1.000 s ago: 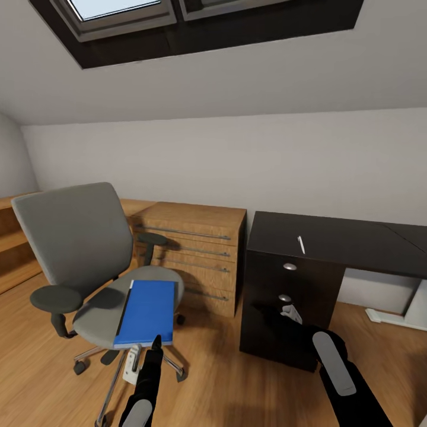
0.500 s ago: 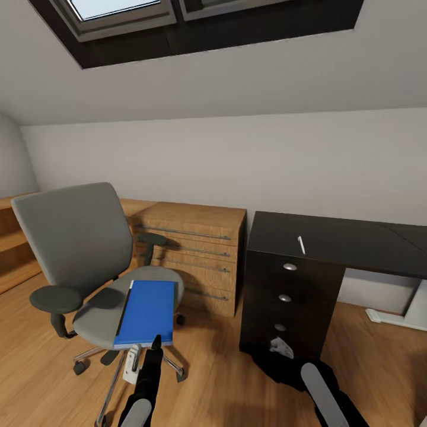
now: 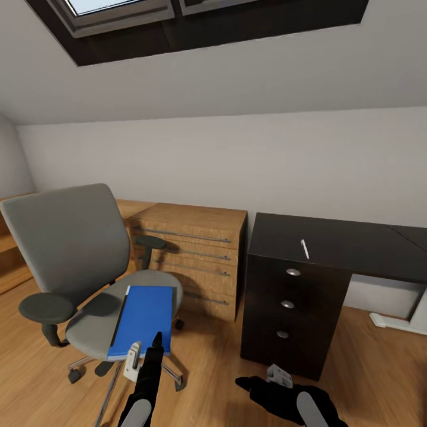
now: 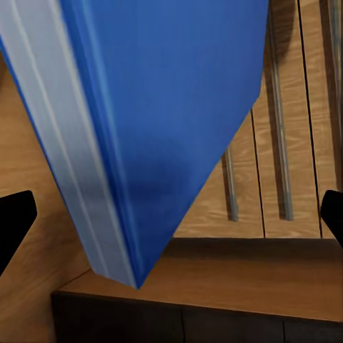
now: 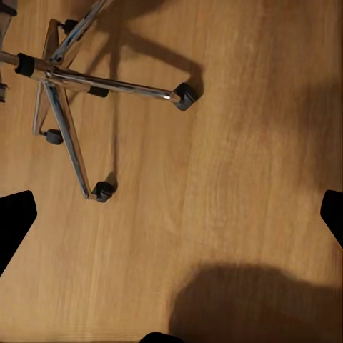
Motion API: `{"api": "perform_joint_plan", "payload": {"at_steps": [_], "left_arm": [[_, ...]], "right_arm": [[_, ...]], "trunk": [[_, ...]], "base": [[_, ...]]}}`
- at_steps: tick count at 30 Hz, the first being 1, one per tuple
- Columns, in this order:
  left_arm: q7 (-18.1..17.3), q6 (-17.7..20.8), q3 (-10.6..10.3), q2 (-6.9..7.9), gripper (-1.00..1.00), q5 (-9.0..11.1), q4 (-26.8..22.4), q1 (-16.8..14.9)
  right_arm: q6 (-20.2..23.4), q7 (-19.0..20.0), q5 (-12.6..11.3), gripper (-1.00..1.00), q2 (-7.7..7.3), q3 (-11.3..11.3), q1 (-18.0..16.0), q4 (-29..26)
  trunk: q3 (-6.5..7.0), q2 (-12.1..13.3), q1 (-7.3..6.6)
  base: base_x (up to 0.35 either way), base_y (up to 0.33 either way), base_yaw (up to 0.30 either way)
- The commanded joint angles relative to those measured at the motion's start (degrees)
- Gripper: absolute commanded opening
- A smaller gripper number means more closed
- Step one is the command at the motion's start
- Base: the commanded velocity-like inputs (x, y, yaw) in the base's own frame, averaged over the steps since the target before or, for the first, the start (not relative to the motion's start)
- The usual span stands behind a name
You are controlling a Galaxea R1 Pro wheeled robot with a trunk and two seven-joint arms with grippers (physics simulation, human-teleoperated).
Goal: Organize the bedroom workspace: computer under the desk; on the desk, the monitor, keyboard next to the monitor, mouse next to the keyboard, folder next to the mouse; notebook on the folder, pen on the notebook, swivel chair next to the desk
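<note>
Since the earlier pictures the right arm has come down, from in front of the drawers to low over the floor, and the whole head view has shifted a little, so the camera moved, not the furniture.

In the head view, the left end effector (image 3: 145, 351) stands at the near edge of the blue folder (image 3: 143, 320), which lies flat on the seat of the swivel chair (image 3: 89, 284). Its light finger and its dark finger sit apart and nothing is between them. The right end effector (image 3: 261, 382) hangs low beside the dark surface (image 3: 344, 243), where a small white pen (image 3: 304, 248) lies well beyond it.

In the left wrist view, the folder (image 4: 171, 121) is just ahead of the spread fingertips, with the wooden dresser (image 4: 286, 179) behind it.

In the right wrist view, the fingertips at both edges are wide apart, and below them are the chair base (image 5: 64, 78) with its castors and the wooden floor (image 5: 250, 179).

I judge that the folder is not yet gripped. The risk is that a push on the folder edge slides it over the seat, or rolls the chair away on its castors, because nothing holds the chair. A thin pinch at one edge may also let the folder tilt and slip out during lifting.
</note>
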Motion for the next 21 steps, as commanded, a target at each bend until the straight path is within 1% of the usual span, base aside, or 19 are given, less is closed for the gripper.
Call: {"api": "perform_joint_plan", "payload": {"at_steps": [1,6,15,18,19,21], "left_arm": [[-0.1,-0.3,-0.2,0.04,1.00,0.3,0.1,0.0],[-0.9,-0.3,-0.2,0.05,1.00,0.4,0.5,-0.1],[-1.2,-0.3,0.0,0.40,1.00,0.5,1.1,-0.1],[-1.3,-0.3,0.0,0.50,1.00,0.6,1.3,-0.1],[-1.3,-0.3,0.0,0.50,1.00,0.6,1.3,-0.1],[-1.3,-0.3,0.0,0.56,1.00,0.6,1.5,-0.1]], "right_arm": [[0.1,-0.3,-0.1,1.00,-0.07,0.2,0.1,-0.1],[0.1,-0.3,0.5,1.00,-0.12,0.4,0.7,0.0],[0.0,-0.3,0.9,1.00,-0.14,0.5,1.1,0.0],[0.0,-0.3,1.9,1.00,-0.15,0.5,1.2,0.0],[0.0,-0.3,1.9,1.00,-0.15,0.5,1.2,0.0],[0.1,-0.3,2.9,1.00,-0.15,0.5,1.3,0.0]], "trunk": [[-0.06,0.0,-0.01],[-0.06,0.0,-0.01],[-0.06,0.0,-0.01],[-0.06,0.0,-0.01],[-0.06,0.0,-0.01],[-0.06,0.0,-0.01]], "base": [[0.039,0.000,0.000],[0.020,0.000,0.000],[0.005,0.000,0.000],[0.001,0.000,0.000],[0.001,0.000,0.000],[0.000,0.000,0.000]]}}
